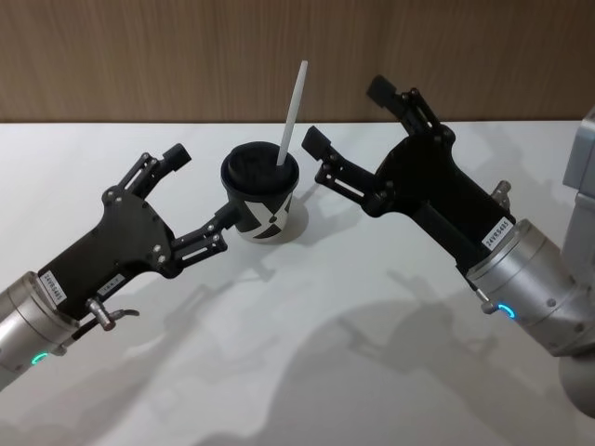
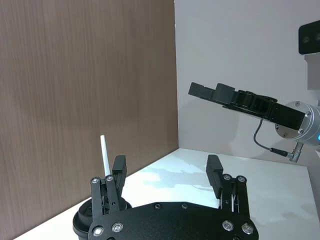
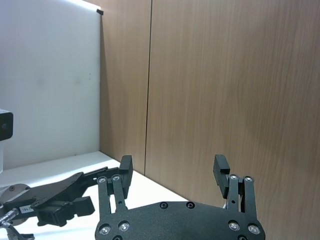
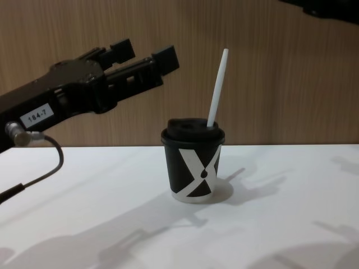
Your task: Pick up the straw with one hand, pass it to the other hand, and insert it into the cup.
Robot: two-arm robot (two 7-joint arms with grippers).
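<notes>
**Straw seated in the cup, both grippers let go**

The straw (image 1: 291, 110) stands in the lid of the cup (image 1: 263, 200), leaning toward 1 o'clock. The insertion looks done; what remains is backing away.

The left gripper (image 1: 204, 193), at the cup's 9 o'clock, and the right gripper (image 1: 346, 119), at 3 o'clock, both hang spread apart, holding nothing. The table (image 1: 307, 372) offers free room toward 6 o'clock; the wood wall lies at 12.

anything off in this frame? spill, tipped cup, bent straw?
Nothing stands out. The cup stands upright on the table, lid on, with the straw straight and leaning slightly in the lid. No spill shows. The left gripper and right gripper flank it, both open.
</notes>
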